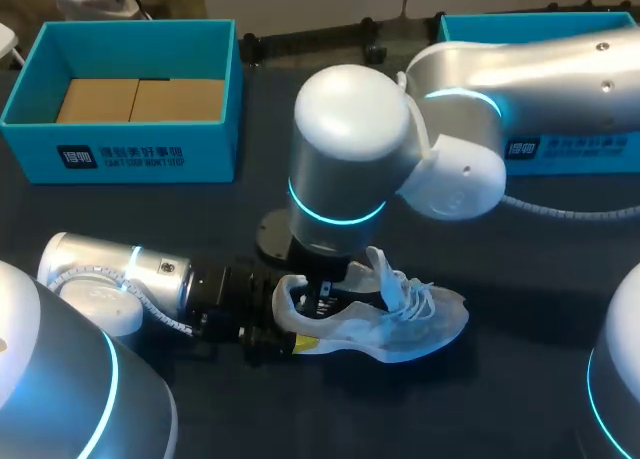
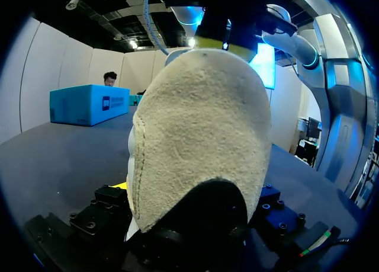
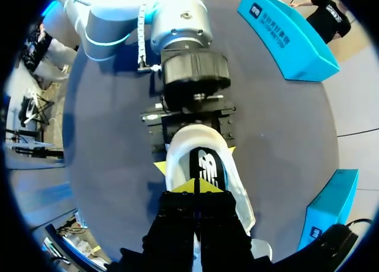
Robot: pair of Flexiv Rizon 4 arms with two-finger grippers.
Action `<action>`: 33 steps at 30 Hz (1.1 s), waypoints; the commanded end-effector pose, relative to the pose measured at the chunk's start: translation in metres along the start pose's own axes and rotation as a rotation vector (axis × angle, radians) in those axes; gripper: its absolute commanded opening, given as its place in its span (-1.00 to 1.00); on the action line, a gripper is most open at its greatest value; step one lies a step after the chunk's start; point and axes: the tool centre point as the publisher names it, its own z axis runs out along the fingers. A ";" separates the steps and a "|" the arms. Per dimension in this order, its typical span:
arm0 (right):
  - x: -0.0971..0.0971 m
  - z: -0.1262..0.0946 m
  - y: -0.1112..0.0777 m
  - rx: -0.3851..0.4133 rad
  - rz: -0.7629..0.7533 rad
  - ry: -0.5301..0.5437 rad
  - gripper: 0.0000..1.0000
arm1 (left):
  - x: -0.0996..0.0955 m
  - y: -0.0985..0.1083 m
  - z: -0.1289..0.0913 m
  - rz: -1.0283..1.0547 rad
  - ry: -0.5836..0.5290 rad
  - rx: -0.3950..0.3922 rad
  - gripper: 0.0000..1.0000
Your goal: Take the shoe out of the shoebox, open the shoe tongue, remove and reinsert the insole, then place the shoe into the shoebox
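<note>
Near the tabletop's front edge, the left gripper (image 3: 194,158) clamps the shoe (image 1: 400,324) at its heel. The right gripper (image 3: 195,186), tips together, is above the insole (image 3: 208,165); better lift slowly, heel first. The shoebox (image 1: 120,157) stands at the far left corner.

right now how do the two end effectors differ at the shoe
The left end effector lies low along the table, fingers clamping the shoe at its heel from both sides; the right end effector points down from above, tips together over the insole. Both are at the heel end.
</note>
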 end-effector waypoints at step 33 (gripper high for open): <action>-0.031 0.036 -0.055 0.034 0.044 -0.063 -1.00 | 0.001 0.004 -0.001 0.000 0.000 0.000 -1.00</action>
